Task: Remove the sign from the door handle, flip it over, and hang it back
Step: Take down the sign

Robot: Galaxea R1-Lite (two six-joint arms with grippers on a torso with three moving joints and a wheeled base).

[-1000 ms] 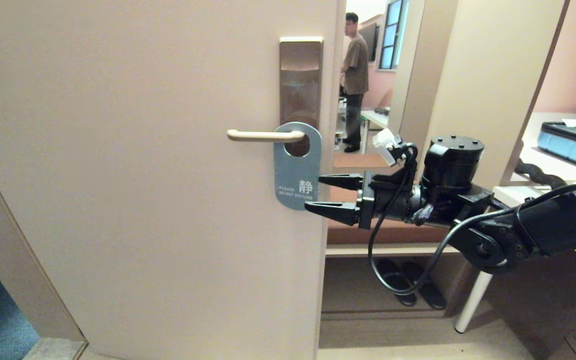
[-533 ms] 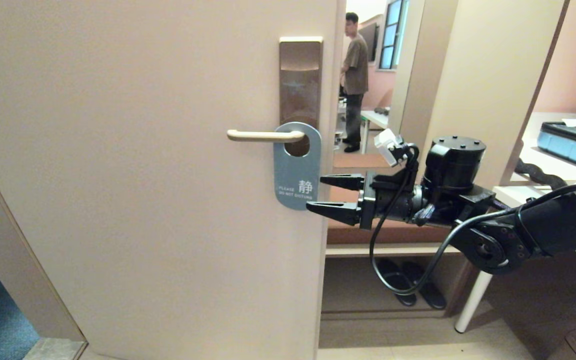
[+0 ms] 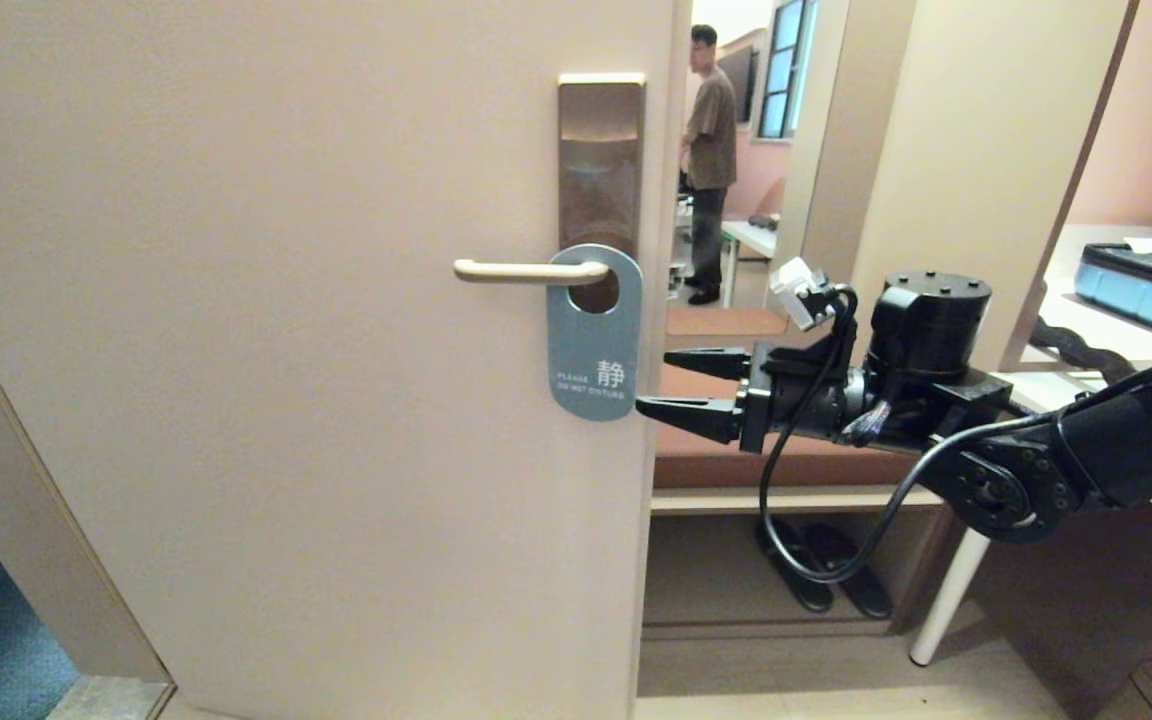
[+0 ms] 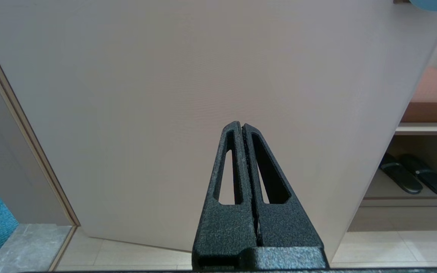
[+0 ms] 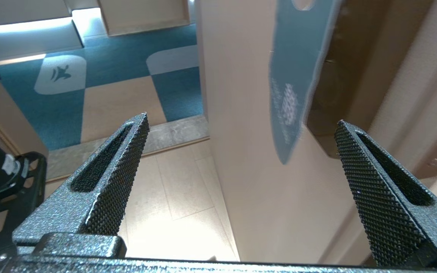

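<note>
While flat rounded sign (image 3: 593, 333) hangs, knurled right pincer (image 3: 674, 384) gapes beside

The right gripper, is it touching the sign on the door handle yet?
Apart. In the head view the open right gripper sits just beside the door's edge, with a strip of door showing between its upper fingertip and the sign.

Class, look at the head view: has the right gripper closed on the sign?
No. The right gripper is open beside the sign, which hangs untouched on the door handle.
</note>
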